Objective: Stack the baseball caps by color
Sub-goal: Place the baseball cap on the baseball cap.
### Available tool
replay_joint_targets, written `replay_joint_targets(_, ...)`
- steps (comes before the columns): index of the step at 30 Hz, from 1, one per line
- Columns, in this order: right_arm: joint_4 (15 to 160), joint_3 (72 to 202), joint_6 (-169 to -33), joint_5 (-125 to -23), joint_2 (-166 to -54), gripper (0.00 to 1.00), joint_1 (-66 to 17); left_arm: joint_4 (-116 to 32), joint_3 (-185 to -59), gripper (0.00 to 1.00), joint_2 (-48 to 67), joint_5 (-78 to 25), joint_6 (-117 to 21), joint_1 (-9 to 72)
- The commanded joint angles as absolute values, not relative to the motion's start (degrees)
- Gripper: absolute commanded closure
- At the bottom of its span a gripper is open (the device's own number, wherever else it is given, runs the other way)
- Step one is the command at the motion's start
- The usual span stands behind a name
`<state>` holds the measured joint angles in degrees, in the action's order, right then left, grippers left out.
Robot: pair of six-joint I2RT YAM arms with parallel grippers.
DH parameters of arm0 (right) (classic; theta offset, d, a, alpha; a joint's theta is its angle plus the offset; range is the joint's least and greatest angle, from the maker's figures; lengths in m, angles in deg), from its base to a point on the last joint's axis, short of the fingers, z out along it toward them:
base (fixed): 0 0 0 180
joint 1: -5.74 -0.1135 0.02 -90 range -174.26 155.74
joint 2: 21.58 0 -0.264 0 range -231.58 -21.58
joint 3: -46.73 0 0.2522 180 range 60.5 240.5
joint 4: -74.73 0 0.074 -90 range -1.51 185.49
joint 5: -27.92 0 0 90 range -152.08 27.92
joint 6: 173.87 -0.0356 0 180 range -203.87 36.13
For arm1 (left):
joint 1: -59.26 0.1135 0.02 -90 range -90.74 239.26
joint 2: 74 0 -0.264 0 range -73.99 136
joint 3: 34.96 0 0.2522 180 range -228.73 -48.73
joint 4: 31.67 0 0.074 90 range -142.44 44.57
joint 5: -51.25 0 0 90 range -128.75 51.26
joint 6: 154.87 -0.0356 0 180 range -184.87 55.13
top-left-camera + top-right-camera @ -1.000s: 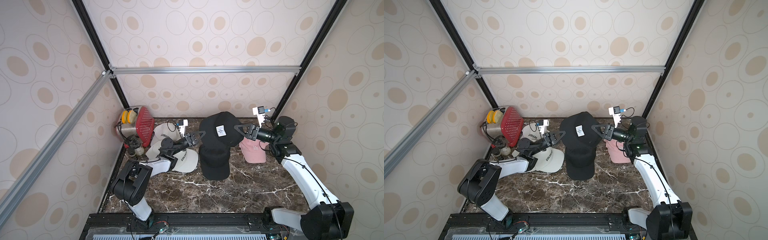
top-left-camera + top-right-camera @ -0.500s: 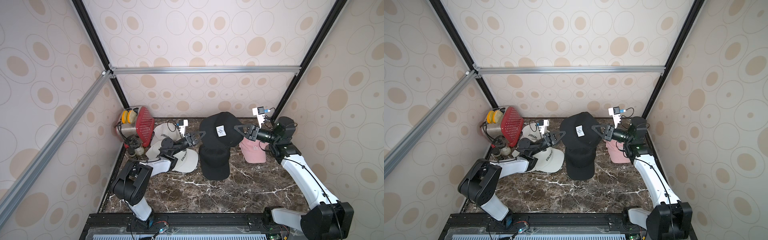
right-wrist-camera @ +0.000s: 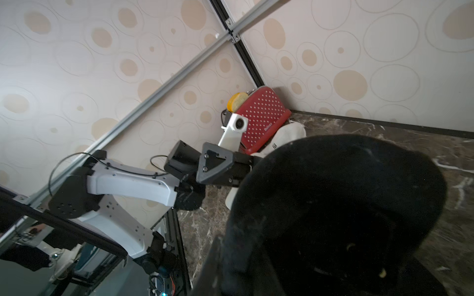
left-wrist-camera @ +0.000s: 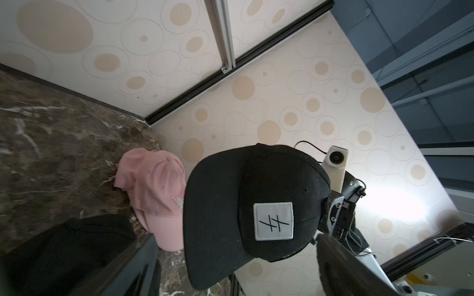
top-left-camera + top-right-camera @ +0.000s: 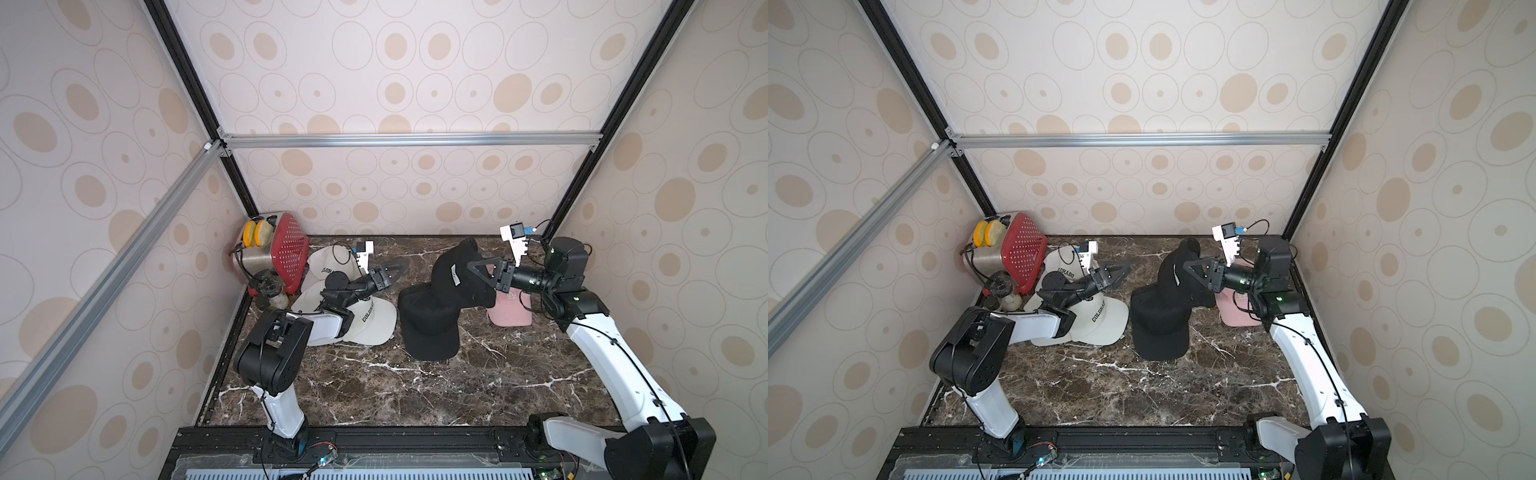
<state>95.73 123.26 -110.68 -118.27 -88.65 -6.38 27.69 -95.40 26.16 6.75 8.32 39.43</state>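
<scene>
Left pincer point(image 5: 392, 272): wide, empty, beside white caps point(image 5: 370, 320), centre-left.
Right pincer point(image 5: 473, 268): clamped on patch cap point(image 5: 449, 286), raised above black cap point(image 5: 430, 328).
Pink cap point(image 5: 511, 309): right, on tabletop point(image 5: 415, 386).

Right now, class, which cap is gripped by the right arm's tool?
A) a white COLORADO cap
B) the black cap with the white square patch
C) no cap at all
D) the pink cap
B: the right tool is closed on the black cap with the white square patch, while the pink cap lies free beside it.
</scene>
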Motion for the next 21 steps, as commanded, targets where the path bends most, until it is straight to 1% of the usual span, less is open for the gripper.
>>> replay_joint_targets(1,103.22,124.84,-102.19,-115.04,-87.35,1.00,-7.41,16.26,-95.84,0.01,21.32,7.33,-4.17,41.51)
replay_joint_targets(3,103.12,124.56,-101.96,-116.02,-87.67,1.00,-7.85,2.47,-97.56,0.01,17.65,6.05,-14.70,41.57)
replay_joint_targets(6,106.23,125.38,-98.85,-116.23,-88.23,1.00,-8.61,-11.67,-99.26,0.01,12.30,2.68,-27.29,41.53)
replay_joint_targets(10,111.49,126.83,-91.63,-115.80,-89.41,1.00,-11.25,-26.39,-104.07,0.01,6.63,1.71,-41.31,41.57)
replay_joint_targets(14,112.75,128.09,-86.78,-114.81,-91.72,1.00,-11.74,-37.62,-110.44,0.01,4.30,1.60,-50.58,41.57)
replay_joint_targets(18,119.61,132.15,-78.19,-114.21,-95.22,1.00,-12.18,-46.31,-115.06,0.01,2.28,6.10,-62.27,41.52)
replay_joint_targets(20,124.26,134.55,-73.45,-114.38,-96.86,1.00,-12.38,-49.91,-116.34,0.01,1.90,13.16,-69.69,41.60)
replay_joint_targets(21,126.39,135.34,-70.88,-115.20,-97.47,1.00,-12.39,-54.17,-118.06,0.01,2.38,18.61,-74.47,41.60)
